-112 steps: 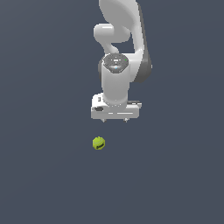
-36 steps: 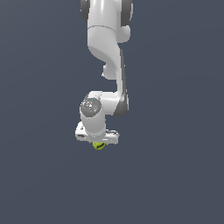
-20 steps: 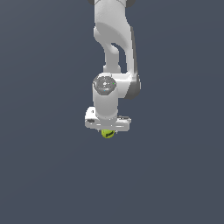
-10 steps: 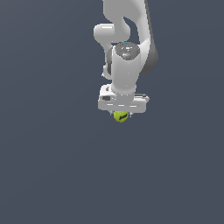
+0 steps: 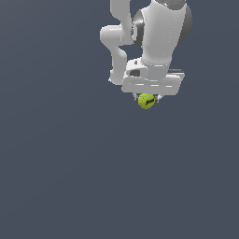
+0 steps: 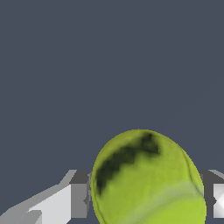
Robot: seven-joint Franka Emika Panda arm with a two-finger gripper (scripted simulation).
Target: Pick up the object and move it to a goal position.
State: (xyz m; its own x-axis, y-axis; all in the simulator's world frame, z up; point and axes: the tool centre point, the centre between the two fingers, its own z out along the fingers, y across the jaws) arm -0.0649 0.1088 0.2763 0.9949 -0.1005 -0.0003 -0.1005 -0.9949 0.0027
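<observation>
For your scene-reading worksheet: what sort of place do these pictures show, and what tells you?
Most likely a bare simulated test scene, not a real room: a flat, featureless grey-blue backdrop, a smooth white robot arm, and only a yellow-green ball in its gripper.

Ball (image 6: pixel 146 179) lower part cut off by wrist frame; end effector (image 5: pixel 147 99) fingertips visible.

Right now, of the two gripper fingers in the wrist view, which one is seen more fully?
The finger beside the dark-marked side of the yellow-green ball: its white and grey length shows. The other finger, across the ball, is mostly cropped by the frame edge.
</observation>
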